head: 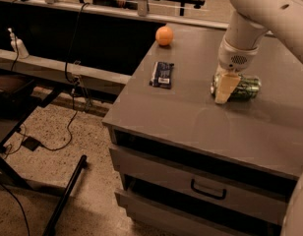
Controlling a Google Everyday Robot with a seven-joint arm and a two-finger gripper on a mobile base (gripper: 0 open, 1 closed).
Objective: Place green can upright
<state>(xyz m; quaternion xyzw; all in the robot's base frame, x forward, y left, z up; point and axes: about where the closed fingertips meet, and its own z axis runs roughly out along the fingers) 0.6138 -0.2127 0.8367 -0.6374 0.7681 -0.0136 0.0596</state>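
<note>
Pale robot claw [223,91], grip state impossible to tell, sits low over a grey cabinet top [191,117], with a green aluminium drink can [246,88] lying sideways just behind it; probably the grasping stage, which next calls for a firm hold and then tipping the can upright.

The robot's white arm [262,6] comes in from the upper right, above the worktop's [191,122] back right corner, and bends down and to the left into a rounded wrist [238,57] with a small grille on its face. Below the wrist the cream-coloured gripper [223,93] points straight down, its tip at the surface over the right half of the worktop, about midway between the back and front edges.
</note>
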